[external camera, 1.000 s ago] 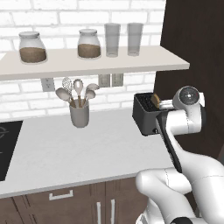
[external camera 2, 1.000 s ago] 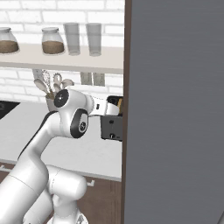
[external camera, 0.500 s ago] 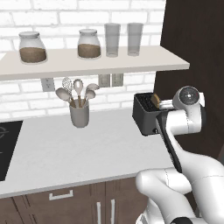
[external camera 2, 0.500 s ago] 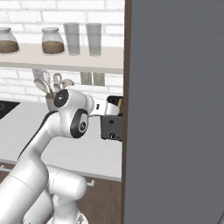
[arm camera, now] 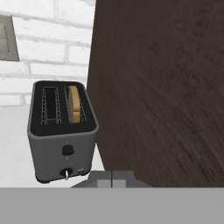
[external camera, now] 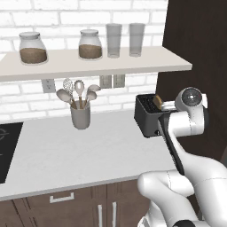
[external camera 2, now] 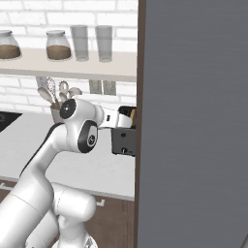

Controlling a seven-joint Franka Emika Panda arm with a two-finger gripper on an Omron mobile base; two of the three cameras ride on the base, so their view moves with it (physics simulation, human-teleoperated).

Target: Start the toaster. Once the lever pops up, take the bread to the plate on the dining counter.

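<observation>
Hand view: toaster [arm camera: 61,131] just beyond shut claw [arm camera: 112,178].

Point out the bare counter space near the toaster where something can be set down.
Widest free patch: white counter between the utensil crock, cooktop and toaster. Crowded: the toaster's right, tight against the dark cabinet side, with the arm beside it.

nothing moved since earlier, arm [external camera: 177,128] unmoved

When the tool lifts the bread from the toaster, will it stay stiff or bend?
The bread stands upright in the right slot of the toaster, so it is probably fairly stiff. It looks thin, so likely light and easy to crush.
</observation>
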